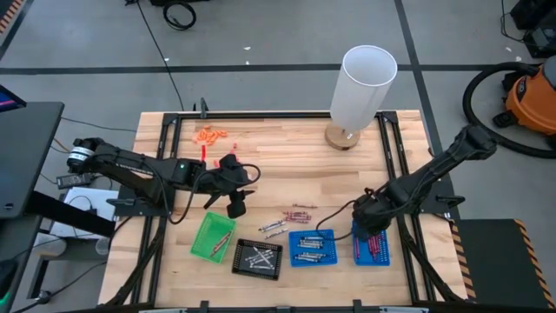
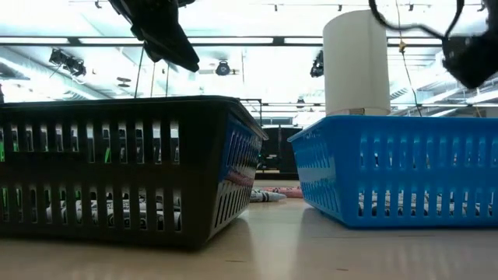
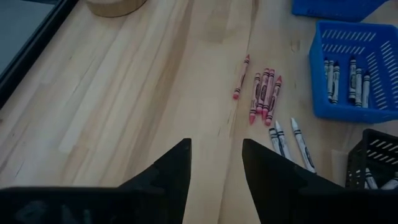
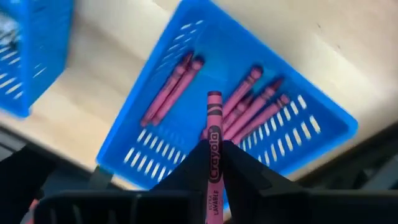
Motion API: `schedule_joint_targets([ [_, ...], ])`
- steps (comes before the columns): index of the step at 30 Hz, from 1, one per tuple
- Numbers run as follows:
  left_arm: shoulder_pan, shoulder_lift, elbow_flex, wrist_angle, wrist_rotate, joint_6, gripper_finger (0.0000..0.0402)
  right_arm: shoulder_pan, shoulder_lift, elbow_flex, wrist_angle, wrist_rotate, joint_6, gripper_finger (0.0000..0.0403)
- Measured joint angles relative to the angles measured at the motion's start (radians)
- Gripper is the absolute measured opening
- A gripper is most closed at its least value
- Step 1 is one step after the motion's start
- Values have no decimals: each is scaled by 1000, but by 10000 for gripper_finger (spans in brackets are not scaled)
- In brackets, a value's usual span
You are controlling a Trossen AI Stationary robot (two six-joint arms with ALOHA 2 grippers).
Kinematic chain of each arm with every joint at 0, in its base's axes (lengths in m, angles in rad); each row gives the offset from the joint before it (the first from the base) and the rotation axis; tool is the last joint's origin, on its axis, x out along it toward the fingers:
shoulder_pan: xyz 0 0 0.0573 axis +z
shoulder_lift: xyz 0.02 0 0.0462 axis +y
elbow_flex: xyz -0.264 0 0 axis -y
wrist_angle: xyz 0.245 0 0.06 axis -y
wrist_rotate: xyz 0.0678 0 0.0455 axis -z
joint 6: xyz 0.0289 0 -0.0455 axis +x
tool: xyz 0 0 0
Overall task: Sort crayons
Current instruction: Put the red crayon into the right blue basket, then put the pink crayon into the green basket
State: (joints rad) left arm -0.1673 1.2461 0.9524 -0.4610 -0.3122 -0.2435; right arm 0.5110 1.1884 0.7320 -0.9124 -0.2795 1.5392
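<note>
Maroon crayon (image 4: pixel 214 146) clamped in right gripper (image 4: pixel 212 163) above blue tray (image 4: pixel 323 144)
To be released low, aligned with those inside; left gripper (image 3: pixel 215 163) held apart, empty

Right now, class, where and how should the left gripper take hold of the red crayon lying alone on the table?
Grip the lone red crayon across its middle, from straight above. It lies flat, apart from the others, so the left gripper's open fingers can straddle it.
</note>
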Motion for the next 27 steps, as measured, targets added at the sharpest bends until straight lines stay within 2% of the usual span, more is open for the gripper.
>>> schedule_joint_targets([
  [5,0,0,0,-1,0,-9,153,-1,3,-75,111,13,-15,77],
  [11,-2,0,0,-15,0,-40,153,-46,2,-13,78,-62,-79,136],
  [13,-5,0,0,-18,0,-42,153,-65,2,52,40,1,-111,144],
  [17,-5,0,0,-17,0,-38,153,-113,2,167,-29,216,-223,144],
  [20,-5,0,0,-17,0,-25,153,-162,3,182,-17,289,-362,144],
  [23,-5,0,0,-20,0,-25,153,-203,4,166,56,326,-560,144],
  [27,-5,0,0,-22,0,-28,153,-226,4,132,232,474,-857,144],
])
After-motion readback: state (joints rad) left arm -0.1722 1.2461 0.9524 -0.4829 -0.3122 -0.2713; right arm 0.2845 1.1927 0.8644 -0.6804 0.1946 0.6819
